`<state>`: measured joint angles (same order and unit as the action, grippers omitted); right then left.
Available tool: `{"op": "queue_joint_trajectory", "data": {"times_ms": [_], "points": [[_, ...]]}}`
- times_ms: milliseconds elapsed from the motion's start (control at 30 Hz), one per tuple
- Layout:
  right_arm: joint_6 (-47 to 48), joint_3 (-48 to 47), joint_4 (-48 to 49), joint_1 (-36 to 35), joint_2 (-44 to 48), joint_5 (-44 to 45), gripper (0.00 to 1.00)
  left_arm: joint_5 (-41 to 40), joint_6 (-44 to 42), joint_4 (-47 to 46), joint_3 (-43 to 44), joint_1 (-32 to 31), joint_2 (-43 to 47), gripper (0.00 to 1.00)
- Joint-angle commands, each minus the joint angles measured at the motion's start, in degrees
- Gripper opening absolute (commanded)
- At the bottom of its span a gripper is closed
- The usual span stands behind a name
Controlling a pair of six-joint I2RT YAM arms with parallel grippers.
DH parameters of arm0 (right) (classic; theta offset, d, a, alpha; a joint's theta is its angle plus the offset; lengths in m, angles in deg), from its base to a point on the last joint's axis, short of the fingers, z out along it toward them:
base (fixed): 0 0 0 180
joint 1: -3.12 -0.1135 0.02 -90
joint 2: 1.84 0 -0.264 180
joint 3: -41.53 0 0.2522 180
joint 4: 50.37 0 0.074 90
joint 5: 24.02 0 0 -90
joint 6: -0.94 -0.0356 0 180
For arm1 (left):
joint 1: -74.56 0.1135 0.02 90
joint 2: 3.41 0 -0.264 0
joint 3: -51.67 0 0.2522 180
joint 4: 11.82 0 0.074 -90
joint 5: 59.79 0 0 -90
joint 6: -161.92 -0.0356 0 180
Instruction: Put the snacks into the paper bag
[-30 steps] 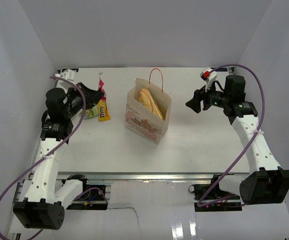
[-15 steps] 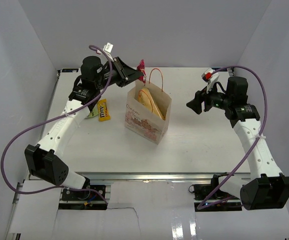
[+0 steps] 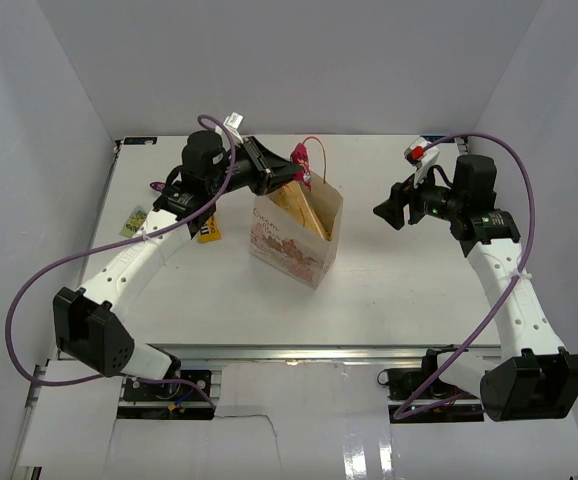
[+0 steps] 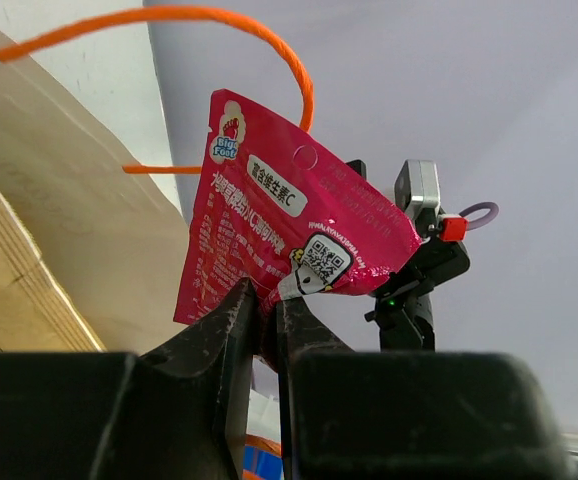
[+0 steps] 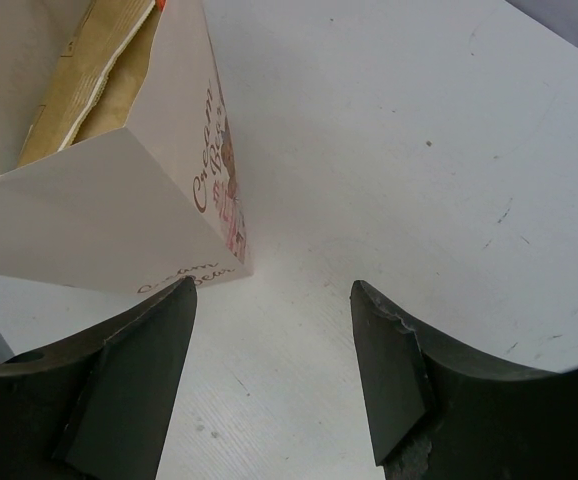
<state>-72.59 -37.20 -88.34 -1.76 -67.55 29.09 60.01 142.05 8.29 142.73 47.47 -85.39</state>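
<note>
Left gripper (image 3: 285,172): jaws closed on the lower edge of the red-pink packet (image 3: 299,158). In the left wrist view the packet (image 4: 289,230) stands up from between the fingertips (image 4: 239,305), in front of an orange loop handle (image 4: 219,15).

The gripper holds the packet over the open top of the paper bag (image 3: 294,240), at its far left rim. The packet is not inside the bag.

The bag stands upright at mid-table, with the golden chip bag (image 3: 301,205) inside it.

Right gripper (image 3: 387,210): jaws open, holding nothing, raised well to the right of the bag. Its wrist view looks down on the bag's printed side (image 5: 209,190) and bare table (image 5: 449,180).

A yellow packet (image 3: 207,231) lies on the table left of the bag, partly under the left arm. A light green packet (image 3: 134,220) lies near the table's left edge.
</note>
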Motion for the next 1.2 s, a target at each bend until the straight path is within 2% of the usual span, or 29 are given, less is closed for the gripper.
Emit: {"op": "queue_joint_trajectory", "data": {"times_ms": [0, 200, 467, 767, 867, 1000, 1033, 1167], "points": [[-0.9, 0.2, 1.6, 0.2, 1.7, -0.6, 0.69, -0.4, 4.2, -1.8, -0.5, -1.4, 1.0, 0.0], [-1.3, 0.6, 1.7, 0.4, 2.5, -0.2, 0.69, -0.8, 7.0, 0.8, -0.3, -3.1, 0.1, 0.0], [-1.8, 0.7, 2.2, 0.5, 2.6, -0.5, 0.69, -0.3, 4.8, 7.6, -0.2, -4.2, -1.2, 0.0], [-2.0, 0.6, 2.6, 0.5, 2.5, -0.4, 0.69, -0.3, 3.7, 10.0, 0.5, -4.4, -2.2, 0.0], [-2.0, 0.5, 2.7, 0.5, 2.4, -0.3, 0.69, 0.2, 3.5, 9.9, 0.2, -4.4, -2.8, 0.03], [-2.0, 0.3, 2.7, 0.5, 2.3, -0.3, 0.69, 1.0, 3.6, 10.3, 0.3, -4.5, -3.7, 0.15], [-2.1, 0.3, 2.8, 0.5, 2.2, -0.4, 0.69, 1.4, 3.6, 10.3, 0.4, -4.5, -3.9, 0.23], [-2.1, 0.1, 2.9, 0.5, 2.0, -0.5, 0.69, 1.9, 3.2, 10.1, 1.6, -4.6, -4.7, 0.46]]}}
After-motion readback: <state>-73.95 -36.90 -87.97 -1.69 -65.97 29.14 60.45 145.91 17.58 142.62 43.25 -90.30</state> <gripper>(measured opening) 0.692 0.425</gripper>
